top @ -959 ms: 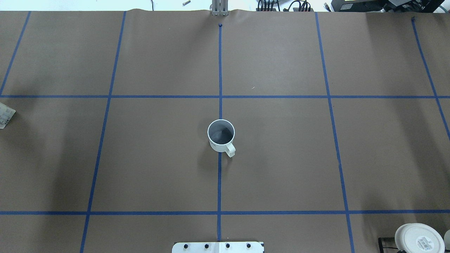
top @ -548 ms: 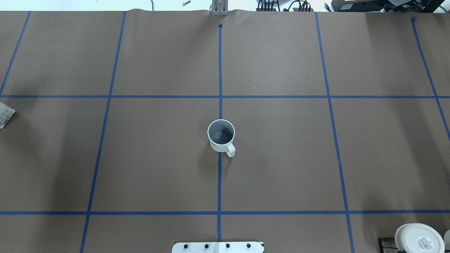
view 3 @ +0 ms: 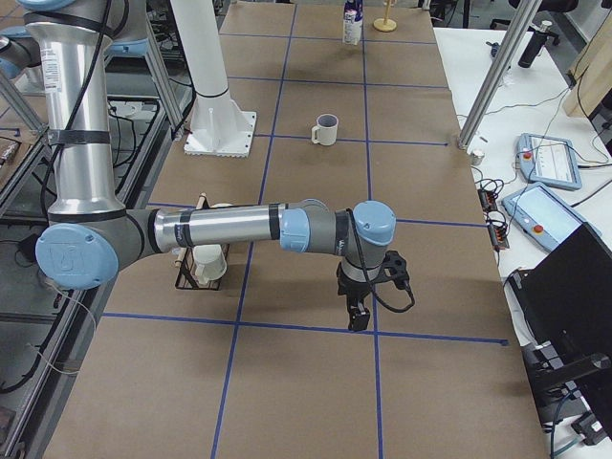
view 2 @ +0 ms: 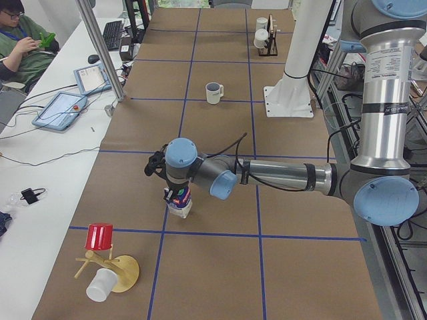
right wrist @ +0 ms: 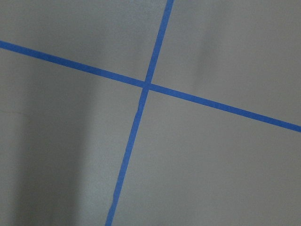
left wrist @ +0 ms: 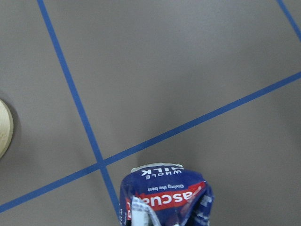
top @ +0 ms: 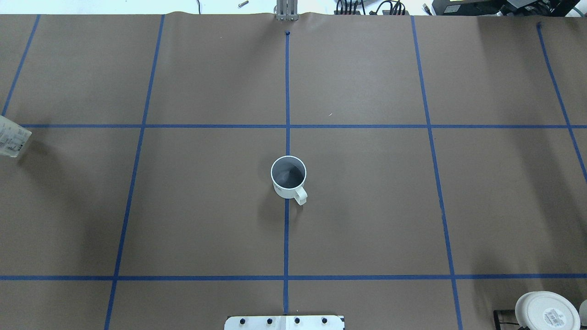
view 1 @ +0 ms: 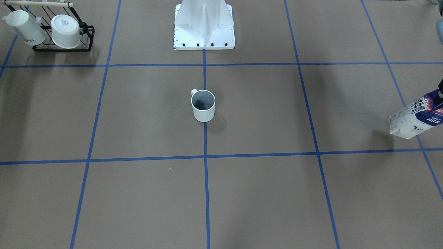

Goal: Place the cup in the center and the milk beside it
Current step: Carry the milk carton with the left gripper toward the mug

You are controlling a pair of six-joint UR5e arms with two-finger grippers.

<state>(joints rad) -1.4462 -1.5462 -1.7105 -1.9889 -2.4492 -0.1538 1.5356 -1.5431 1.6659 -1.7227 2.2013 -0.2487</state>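
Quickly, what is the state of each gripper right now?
Left gripper: closed, holding the milk.
Right gripper: cannot be told; only a side view shows it.

The left arm [view 2: 280, 175] and the right arm [view 3: 229, 227] are alike: brushed-silver metal tubes joined by grey housings with round pale-blue caps [view 2: 390, 200]. A thin black cable [view 2: 233, 143] runs along the left forearm, and a printed label [view 2: 383, 63] marks its thick column. The white pedestal [view 1: 204, 24] has small black screws [view 1: 198, 44] along its foot plate.
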